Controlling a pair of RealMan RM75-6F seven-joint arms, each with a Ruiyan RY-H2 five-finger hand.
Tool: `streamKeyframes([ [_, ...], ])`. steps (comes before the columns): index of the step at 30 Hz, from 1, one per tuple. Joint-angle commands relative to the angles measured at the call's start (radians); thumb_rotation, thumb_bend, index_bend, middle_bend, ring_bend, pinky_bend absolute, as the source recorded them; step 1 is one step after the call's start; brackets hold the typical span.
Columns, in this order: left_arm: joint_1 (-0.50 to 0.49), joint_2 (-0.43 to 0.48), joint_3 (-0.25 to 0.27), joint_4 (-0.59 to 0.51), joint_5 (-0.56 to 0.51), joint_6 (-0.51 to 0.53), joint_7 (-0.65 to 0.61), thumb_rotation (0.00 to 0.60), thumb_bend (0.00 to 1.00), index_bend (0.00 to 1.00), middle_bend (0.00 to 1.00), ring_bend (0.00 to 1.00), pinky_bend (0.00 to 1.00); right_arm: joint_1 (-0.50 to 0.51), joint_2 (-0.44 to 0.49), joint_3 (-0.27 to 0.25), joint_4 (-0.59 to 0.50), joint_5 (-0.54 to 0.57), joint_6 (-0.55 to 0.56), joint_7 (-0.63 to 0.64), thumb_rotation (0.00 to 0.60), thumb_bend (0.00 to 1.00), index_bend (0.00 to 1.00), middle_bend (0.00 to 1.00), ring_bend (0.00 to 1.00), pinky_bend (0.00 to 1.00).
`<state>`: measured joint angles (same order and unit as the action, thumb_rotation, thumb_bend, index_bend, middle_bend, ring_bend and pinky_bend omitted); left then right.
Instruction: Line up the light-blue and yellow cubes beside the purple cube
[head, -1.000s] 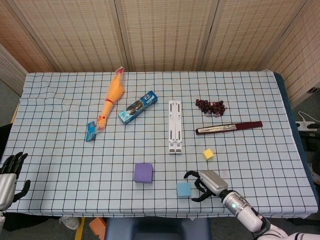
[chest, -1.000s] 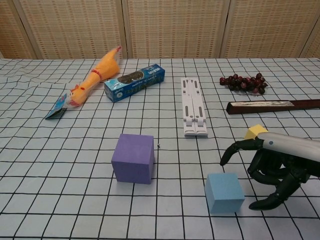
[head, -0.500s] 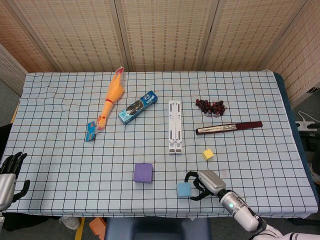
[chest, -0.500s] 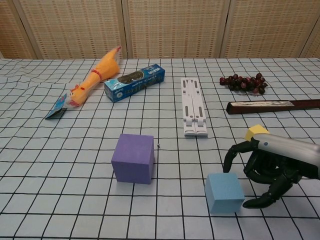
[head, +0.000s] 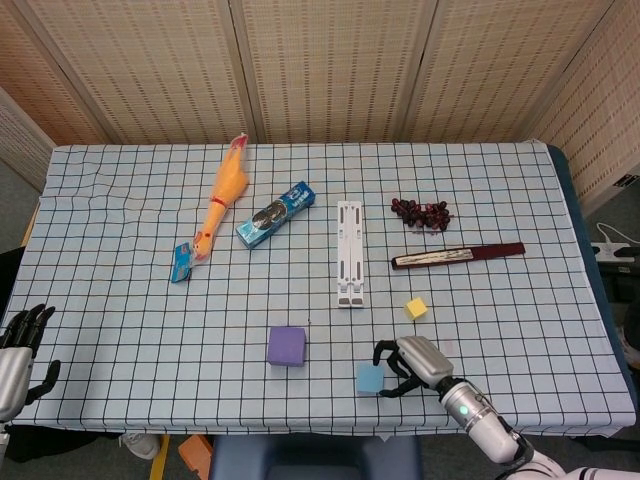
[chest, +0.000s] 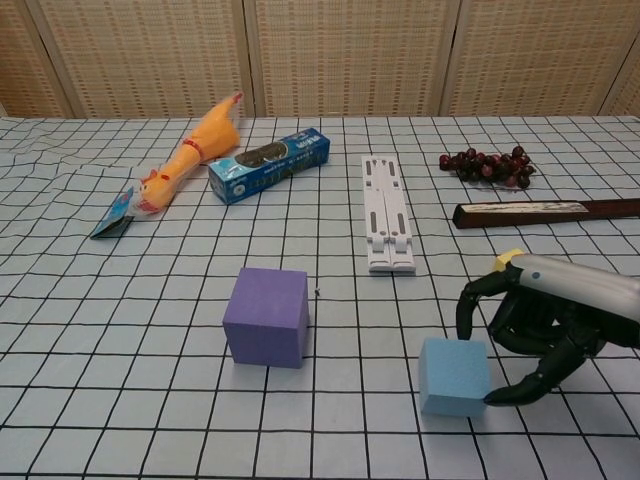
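Here, nearest first.
Right hand: my right hand sits low at the near right of the table, fingers curled round the right side of the blue cube; one fingertip touches its lower right edge, another arches over its far corner. I cannot tell whether the cube is truly gripped or only touched.
Blue cube: flat on the checked cloth, right of the purple cube and well apart from it, slightly nearer me.
Left hand: my left hand hangs off the near left table edge in the head view, fingers apart, holding nothing.
Purple cube: upright on the cloth, near the middle.
Yellow cube: the yellow cube lies just beyond my right hand; in the chest view only its top corner shows past my wrist.
White stand: a folded white stand lies lengthwise, further back at centre.
Dark stick: a dark stick lies crosswise at the right.
Grapes: grapes lie beyond it.
Blue box: a blue box lies left of the stand.
Rubber chicken: a rubber chicken lies furthest left, head over a small blue packet.
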<state>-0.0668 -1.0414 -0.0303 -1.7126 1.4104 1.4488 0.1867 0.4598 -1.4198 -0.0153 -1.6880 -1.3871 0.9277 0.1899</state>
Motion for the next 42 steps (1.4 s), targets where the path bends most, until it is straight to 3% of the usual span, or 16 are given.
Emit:
streamKeyframes([
  [1, 0.0, 0.0, 0.0, -0.001, 0.0, -0.001, 0.001, 0.6, 0.44, 0.0, 0.0, 0.03, 0.29, -0.003, -0.003, 0.009, 0.008, -0.006, 0.014, 0.008, 0.6, 0.0, 0.57, 0.89, 1.0, 1.0],
  [9, 0.001, -0.001, 0.0, -0.003, -0.003, 0.001, 0.008, 0.6, 0.44, 0.0, 0.0, 0.03, 0.29, 0.021, -0.029, 0.06, 0.045, 0.01, 0.012, 0.036, 0.6, 0.0, 0.57, 0.89, 1.0, 1.0],
  [17, 0.0, -0.001, 0.002, -0.003, 0.004, 0.003, 0.012, 0.6, 0.45, 0.0, 0.0, 0.03, 0.29, 0.092, -0.046, 0.108, 0.076, 0.065, -0.101, 0.105, 0.6, 0.0, 0.57, 0.89, 1.0, 1.0],
  [42, 0.013, 0.004, -0.005, -0.003, 0.008, 0.032, -0.019, 0.6, 0.45, 0.0, 0.0, 0.03, 0.3, 0.209, -0.144, 0.175, 0.173, 0.155, -0.231, 0.14, 0.6, 0.0, 0.58, 0.89, 1.0, 1.0],
])
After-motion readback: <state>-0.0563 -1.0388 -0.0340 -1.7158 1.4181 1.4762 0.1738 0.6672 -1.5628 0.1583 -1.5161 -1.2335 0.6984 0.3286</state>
